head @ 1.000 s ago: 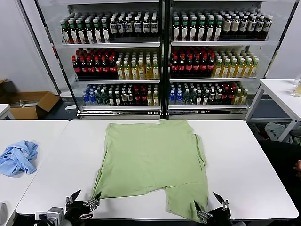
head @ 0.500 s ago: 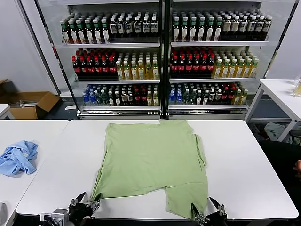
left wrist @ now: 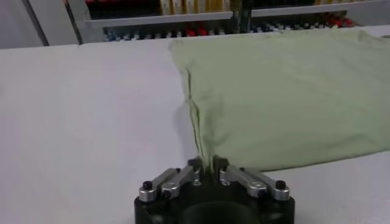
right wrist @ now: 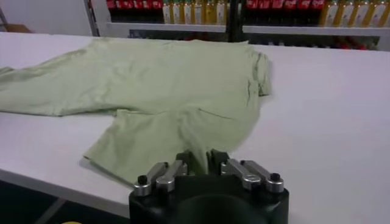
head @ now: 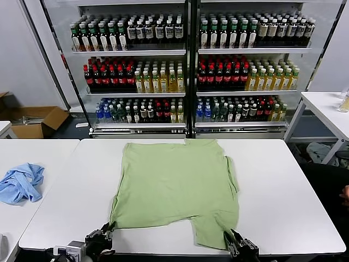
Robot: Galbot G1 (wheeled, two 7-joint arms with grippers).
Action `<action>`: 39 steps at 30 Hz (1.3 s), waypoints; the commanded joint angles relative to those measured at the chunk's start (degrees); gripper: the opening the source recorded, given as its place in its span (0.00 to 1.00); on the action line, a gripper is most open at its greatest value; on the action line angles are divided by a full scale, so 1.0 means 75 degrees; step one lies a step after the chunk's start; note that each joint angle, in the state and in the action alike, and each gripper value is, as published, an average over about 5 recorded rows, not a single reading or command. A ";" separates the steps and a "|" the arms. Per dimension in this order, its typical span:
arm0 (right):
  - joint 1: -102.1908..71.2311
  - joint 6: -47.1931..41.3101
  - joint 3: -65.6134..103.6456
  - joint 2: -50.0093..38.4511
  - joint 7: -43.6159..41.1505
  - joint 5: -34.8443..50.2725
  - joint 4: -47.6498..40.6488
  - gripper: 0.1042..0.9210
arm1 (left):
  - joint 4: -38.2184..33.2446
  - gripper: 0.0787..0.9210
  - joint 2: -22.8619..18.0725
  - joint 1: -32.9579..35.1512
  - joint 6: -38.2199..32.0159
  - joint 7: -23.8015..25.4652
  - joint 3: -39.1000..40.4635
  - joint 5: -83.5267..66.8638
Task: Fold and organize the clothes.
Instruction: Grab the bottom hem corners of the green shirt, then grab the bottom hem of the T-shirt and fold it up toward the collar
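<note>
The clothes, a light green shirt [head: 174, 185], lie spread flat across the middle of the white table [head: 283, 185]; collar, buttons and print do not show. At the table's near edge my left gripper [head: 103, 239] is shut on the shirt's near left corner [left wrist: 205, 159]. My right gripper [head: 233, 240] is shut on the near right corner [right wrist: 200, 153], where a lobe of cloth [right wrist: 152, 143] hangs toward the edge. In both wrist views a thin pinch of green cloth sits between the closed jaws.
A crumpled light blue garment [head: 20, 183] lies on the neighbouring table to the left. Glass-door drinks fridges [head: 188, 65] stand behind the table. A cardboard box [head: 35, 121] sits on the floor at far left, another white table [head: 327, 109] at far right.
Both grippers went from wide open beside the shirt's near corners to shut on them, moving slightly inward and lower at the table edge. The shirt has barely shifted.
</note>
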 commanded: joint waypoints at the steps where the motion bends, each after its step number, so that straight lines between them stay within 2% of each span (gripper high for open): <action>1: 0.0195 0.0003 0.0262 -0.0043 -0.0068 0.0375 0.0062 0.01 | -0.0061 0.04 0.0035 -0.0036 -0.0221 0.0064 -0.0006 -0.0037; 10: -0.0146 -0.0382 0.1615 -0.0444 -0.0461 0.1105 0.0639 0.00 | -0.0655 0.01 0.0335 0.0326 -0.0423 0.0103 -0.0233 -0.0491; 20: -0.2359 -0.0844 0.3092 -0.0477 -0.1260 0.0882 0.1573 0.00 | -0.1873 0.01 0.0700 0.2211 -0.0441 -0.0144 -0.0524 -0.0522; 25: -0.3028 -0.0876 0.3366 -0.0335 -0.1686 0.0372 0.1783 0.00 | -0.2227 0.01 0.0980 0.2783 -0.0330 -0.0248 -0.0643 -0.0475; 31: -0.3505 -0.0909 0.3680 -0.0284 -0.1891 0.0292 0.2091 0.00 | -0.2462 0.01 0.1142 0.3362 -0.0258 -0.0303 -0.0736 -0.0397; 35: -0.3595 -0.0949 0.3869 -0.0430 -0.1956 0.0376 0.2372 0.00 | -0.2708 0.01 0.1199 0.3461 -0.0207 -0.0338 -0.0836 -0.0363; 39: -0.3179 -0.0956 0.3902 -0.0610 -0.1856 0.0685 0.2586 0.00 | -0.2680 0.01 0.1312 0.2879 -0.0091 -0.0254 -0.1158 -0.0499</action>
